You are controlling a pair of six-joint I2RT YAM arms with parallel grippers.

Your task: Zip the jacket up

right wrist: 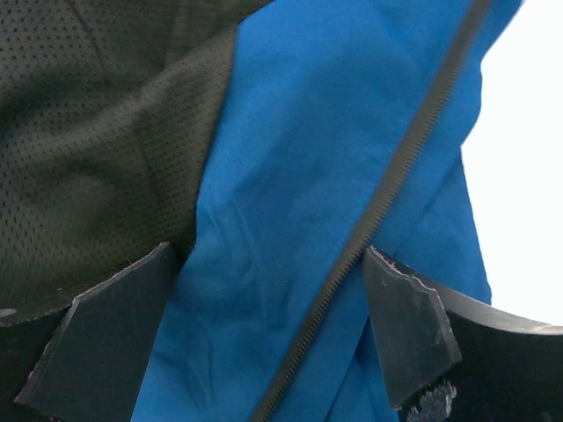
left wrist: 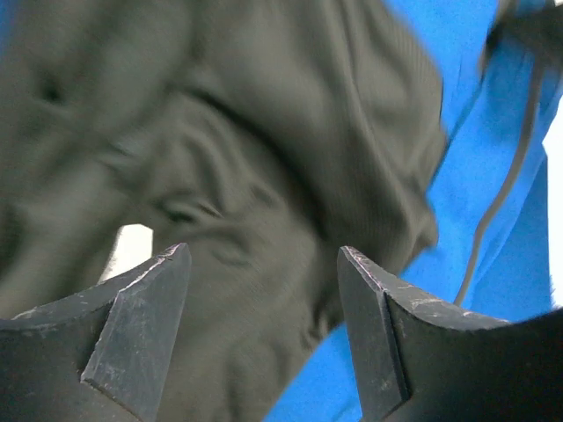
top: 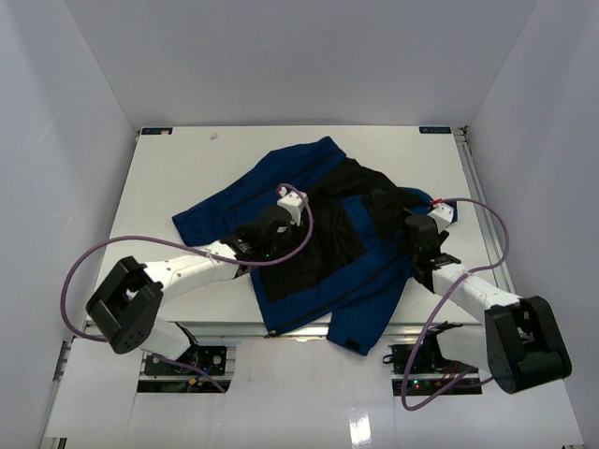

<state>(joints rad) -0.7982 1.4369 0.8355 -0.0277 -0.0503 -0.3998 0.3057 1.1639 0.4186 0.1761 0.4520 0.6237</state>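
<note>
Unzipped royal-blue fabric jacket (top: 281, 178) sprawls, black lining up, mid white table (top: 178, 168). Left gripper (left wrist: 264, 264) gapes wide above table centre; right gripper (right wrist: 268, 264), even wider, straddles dark zipper (right wrist: 396, 176) toward table's right edge.

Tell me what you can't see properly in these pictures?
- Zipper pull: in no view. The right wrist view shows only a strip of zipper teeth, cut off by the frame edges.
- Left wrist view: blur smears the lining; the white patch cannot be identified.
- Top view: the jacket is too crumpled to tell sleeves from body.
</note>
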